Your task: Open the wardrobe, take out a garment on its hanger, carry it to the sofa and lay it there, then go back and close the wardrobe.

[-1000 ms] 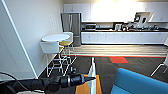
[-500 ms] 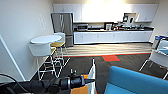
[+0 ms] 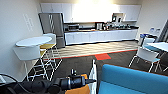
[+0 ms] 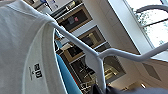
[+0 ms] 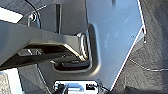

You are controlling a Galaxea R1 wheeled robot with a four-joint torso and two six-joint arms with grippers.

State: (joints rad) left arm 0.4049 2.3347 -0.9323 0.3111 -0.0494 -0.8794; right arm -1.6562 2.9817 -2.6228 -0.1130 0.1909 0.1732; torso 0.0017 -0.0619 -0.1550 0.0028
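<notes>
The blue sofa fills the lower right of the head view, close in front of me. My left arm reaches in from the lower left, and my left gripper is shut on the hanger. The garment hangs edge-on as a thin white strip just left of the sofa's near end. In the left wrist view the white shirt hangs over the thin white hanger, whose neck runs down into the dark gripper. A strip of blue sofa shows behind the shirt. The wardrobe is out of view.
A round white high table with tall stools stands against the left wall. Further back are a steel fridge and a kitchen counter. On the right stand a white chair and a table. Dark carpet lies between.
The whole head picture has slid left, so the camera has turned right. The sofa now takes up more of the lower right. The hanger stays in my left gripper.
</notes>
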